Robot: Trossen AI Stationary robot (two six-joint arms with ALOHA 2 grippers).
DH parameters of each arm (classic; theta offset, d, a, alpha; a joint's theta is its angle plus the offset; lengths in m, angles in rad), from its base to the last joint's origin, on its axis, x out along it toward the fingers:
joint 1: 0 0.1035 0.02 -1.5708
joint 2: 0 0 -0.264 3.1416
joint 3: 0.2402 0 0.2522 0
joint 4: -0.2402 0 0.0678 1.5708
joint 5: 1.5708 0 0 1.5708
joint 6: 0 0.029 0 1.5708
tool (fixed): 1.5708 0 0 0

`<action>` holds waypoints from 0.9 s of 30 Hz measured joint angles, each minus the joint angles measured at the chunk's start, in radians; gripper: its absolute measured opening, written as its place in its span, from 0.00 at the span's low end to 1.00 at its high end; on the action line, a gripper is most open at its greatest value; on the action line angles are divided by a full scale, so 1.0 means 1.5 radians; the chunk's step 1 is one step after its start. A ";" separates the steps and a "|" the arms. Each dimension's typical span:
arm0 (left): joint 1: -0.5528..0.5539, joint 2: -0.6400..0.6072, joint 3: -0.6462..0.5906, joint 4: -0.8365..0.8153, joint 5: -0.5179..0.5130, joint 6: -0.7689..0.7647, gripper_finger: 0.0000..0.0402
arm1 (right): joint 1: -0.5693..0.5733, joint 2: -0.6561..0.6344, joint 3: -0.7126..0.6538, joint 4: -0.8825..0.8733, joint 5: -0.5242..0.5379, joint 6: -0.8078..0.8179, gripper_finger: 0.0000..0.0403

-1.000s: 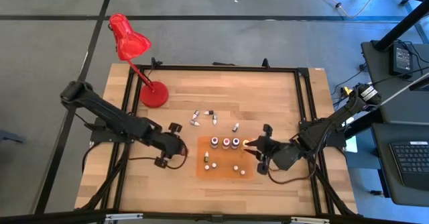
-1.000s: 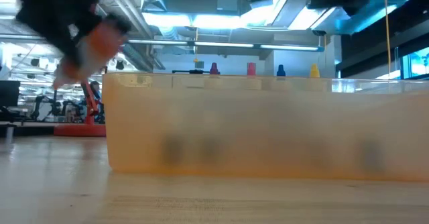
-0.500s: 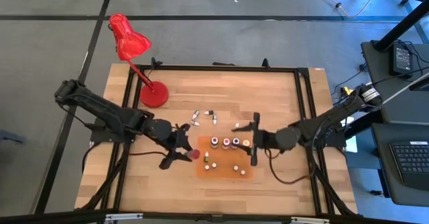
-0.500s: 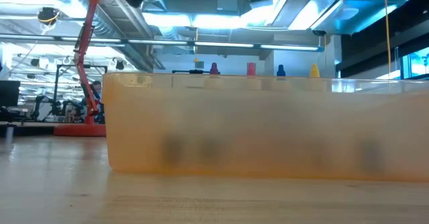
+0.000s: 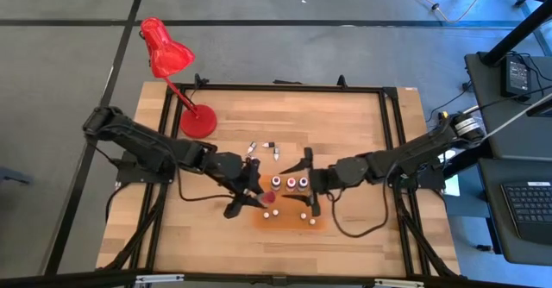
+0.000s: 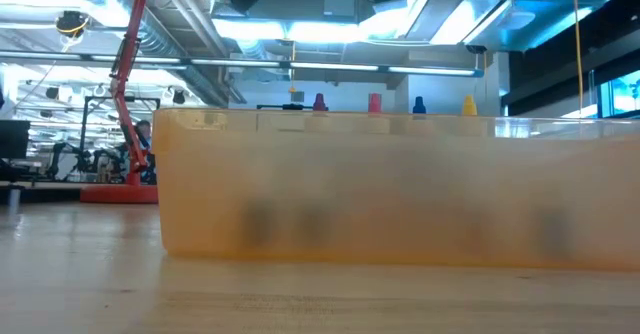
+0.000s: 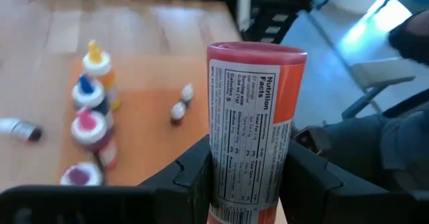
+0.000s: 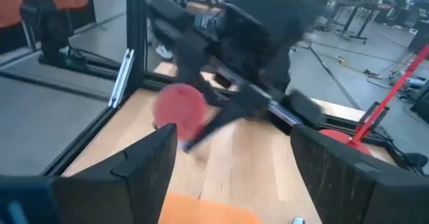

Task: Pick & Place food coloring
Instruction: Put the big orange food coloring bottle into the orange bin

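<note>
Here the left hand is hovering over the left edge of the orange mat, gripping a bottle of red food coloring between its two dark fingers. In the left wrist view the bottle is standing base up in the grip, its printed nutrition label facing the camera and its orange-red body filling the gap between the fingers.

The right hand is reaching in from the other side and hanging over the far edge of the mat, with its fingers spread wide apart and nothing between them. In its wrist view the red base of the held bottle is showing beyond those fingers, with the left arm behind it.

On the mat, four food coloring bottles are standing in a row along the far side, and a few small white-capped droppers are standing nearer the front. Several more small bottles are lying loose on the wooden worktop beyond the mat. A red desk lamp is standing at the far-left corner.
</note>
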 joint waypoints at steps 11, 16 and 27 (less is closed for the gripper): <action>0.008 0.038 0.042 -0.048 -0.002 -0.015 0.33 | 0.000 0.115 0.157 -0.174 -0.051 0.022 0.73; 0.007 0.035 0.042 -0.055 0.002 -0.015 0.32 | 0.000 0.162 0.222 -0.237 -0.048 0.023 0.71; -0.004 0.035 0.041 -0.068 0.015 0.000 0.33 | 0.000 0.178 0.262 -0.309 -0.049 0.023 0.47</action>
